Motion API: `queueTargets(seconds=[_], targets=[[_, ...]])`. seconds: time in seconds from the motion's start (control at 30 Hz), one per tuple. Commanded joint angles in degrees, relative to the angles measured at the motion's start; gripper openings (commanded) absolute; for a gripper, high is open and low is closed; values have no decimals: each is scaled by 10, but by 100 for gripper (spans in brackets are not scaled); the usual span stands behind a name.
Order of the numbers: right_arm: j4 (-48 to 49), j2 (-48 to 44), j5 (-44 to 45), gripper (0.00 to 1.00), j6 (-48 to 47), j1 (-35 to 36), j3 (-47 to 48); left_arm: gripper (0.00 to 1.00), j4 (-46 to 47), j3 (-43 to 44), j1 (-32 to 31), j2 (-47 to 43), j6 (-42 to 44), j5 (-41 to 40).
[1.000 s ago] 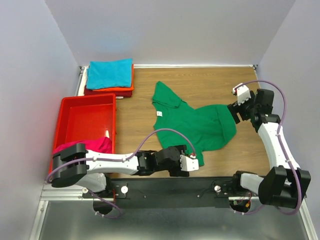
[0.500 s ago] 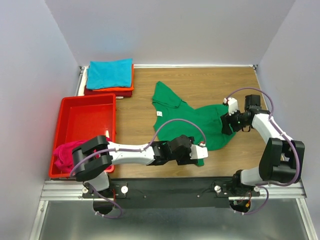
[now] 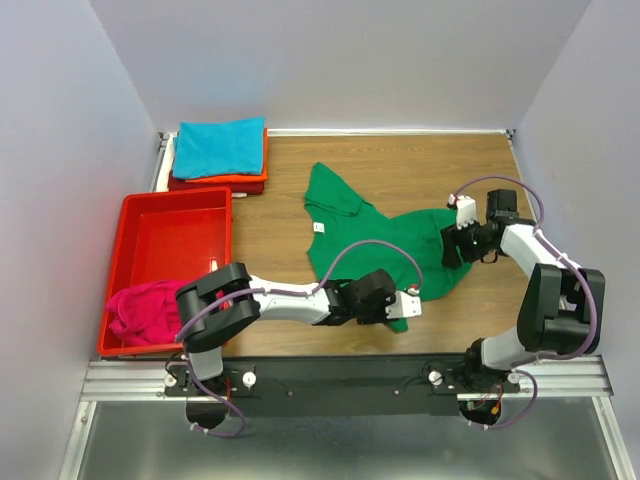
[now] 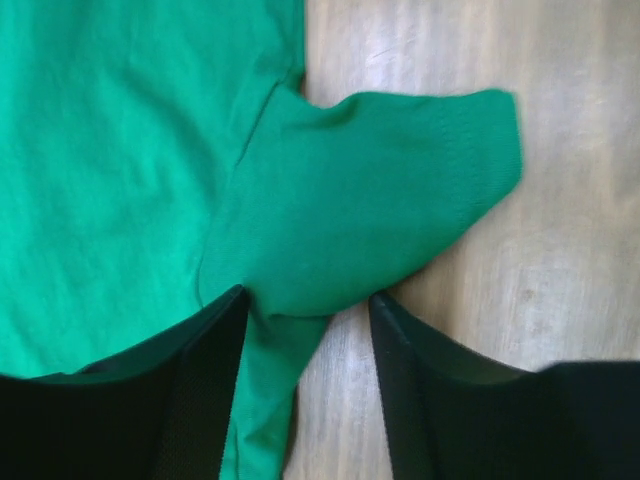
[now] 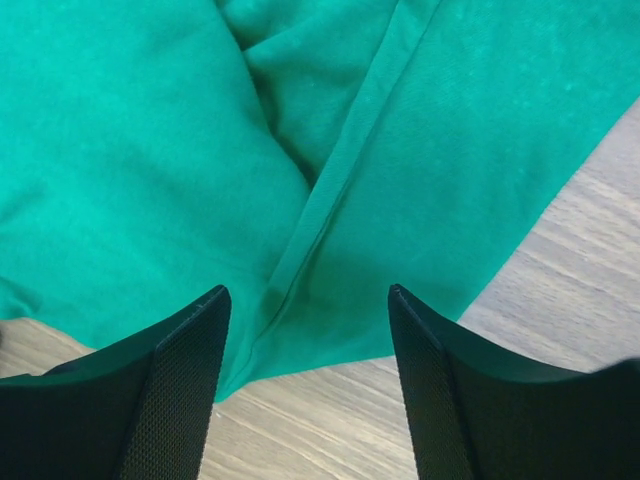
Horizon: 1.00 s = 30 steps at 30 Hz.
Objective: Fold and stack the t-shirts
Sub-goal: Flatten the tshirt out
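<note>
Wooden table, green t-shirt crumpled. Left gripper open astride sleeve, right gripper open over edge. Flattening stage; next, probably pinch and pull taut.

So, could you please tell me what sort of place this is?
Probably a robotics test cell: plain walls box in a wooden table, with a left arm and right arm mounted at its near edge, reaching a green t-shirt.
</note>
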Motion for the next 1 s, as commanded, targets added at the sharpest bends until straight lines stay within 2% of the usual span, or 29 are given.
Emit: queueTargets(seconds=[0.0, 0.03, 0.1, 0.13, 0.17, 0.2, 0.27, 0.37, 0.43, 0.6, 0.67, 0.7, 0.73, 0.77, 0.8, 0.83, 0.97], targets=[[21, 27, 26, 66, 22, 11, 0, 44, -19, 21, 19, 13, -5, -4], [22, 33, 27, 63, 24, 12, 2, 42, -20, 23, 21, 12, -7, -3], [24, 53, 38, 53, 31, 12, 11, 29, -21, 28, 28, 9, -8, -3], [25, 57, 43, 38, 38, 12, 16, 23, -21, 29, 30, 7, -9, -3], [25, 57, 50, 28, 43, 12, 19, 8, -22, 30, 32, 3, -9, 2], [28, 50, 64, 11, 44, 12, 24, 0, -22, 29, 35, -6, -9, 6], [27, 32, 73, 1, 49, 12, 26, 0, -32, 29, 35, -19, -5, 17], [21, -37, 112, 1, 46, 11, 15, 0, -65, 29, 35, -67, -8, 26], [8, -93, 151, 1, 13, 12, -3, 0, -94, 28, 34, -95, -16, 30], [-92, -178, 189, 1, -57, 12, -32, 0, -132, 18, 28, -174, -44, 137], [-122, -191, 199, 4, -71, 11, -46, 0, -149, 15, 24, -174, -56, 185], [-130, -191, 203, 27, -74, 11, -49, 2, -166, 15, 22, -170, -59, 203], [-136, -191, 206, 41, -75, 11, -54, 7, -171, 16, 21, -165, -66, 215], [-138, -191, 209, 45, -75, 11, -55, 21, -175, 16, 21, -161, -76, 220], [-138, -190, 209, 57, -70, 11, -56, 25, -184, 17, 20, -156, -81, 223], [-138, -190, 205, 62, -66, 11, -52, 35, -185, 17, 21, -156, -84, 212], [-138, -166, 161, 70, -38, 10, -4, 44, -169, 16, 51, -182, -99, 176]])
